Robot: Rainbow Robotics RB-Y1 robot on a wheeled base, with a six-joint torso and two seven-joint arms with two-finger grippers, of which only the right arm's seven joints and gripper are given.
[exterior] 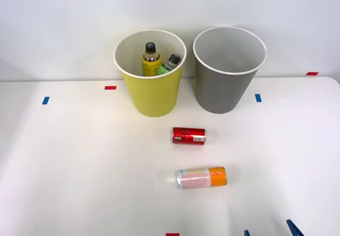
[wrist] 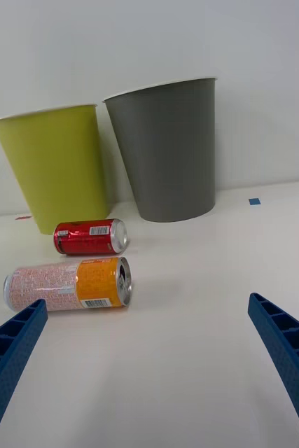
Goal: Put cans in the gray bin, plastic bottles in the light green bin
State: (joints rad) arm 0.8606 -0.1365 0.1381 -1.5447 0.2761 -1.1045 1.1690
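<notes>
Right now both cans lie on their sides on the white table (exterior: 64,167), unheld, in front of the two bins. The red can (exterior: 188,135) has silver ends and rests nearer the bins, just ahead of the gap between them. The orange can (exterior: 202,177) is slightly longer, with a pale pinkish-white speckled label over the half toward the robot's left and a silver end there; it lies closer to the robot, roughly parallel to the red one and apart from it. In the wrist view the orange can (wrist: 68,283) shows its pull-tab end and a barcode, and the red can (wrist: 91,236) sits just behind it.

The light green bin (exterior: 152,95) stands upright at the back with a white rim and white inside. In it the yellow bottle (exterior: 151,61) with a black cap stands up, and the green bottle (exterior: 169,65) with a dark gray cap leans beside it. The gray bin (exterior: 223,90) stands upright just beside the green one, on the robot's right, not touching it.

The right gripper (wrist: 145,364) is spread wide, holding nothing; its blue ribbed fingers (wrist: 289,350) sit low over the table on the near side of the cans, with bare tabletop between them. Open table surrounds both cans on every side. Small red and blue tape marks (exterior: 110,87) dot the table along the back and near edges.
</notes>
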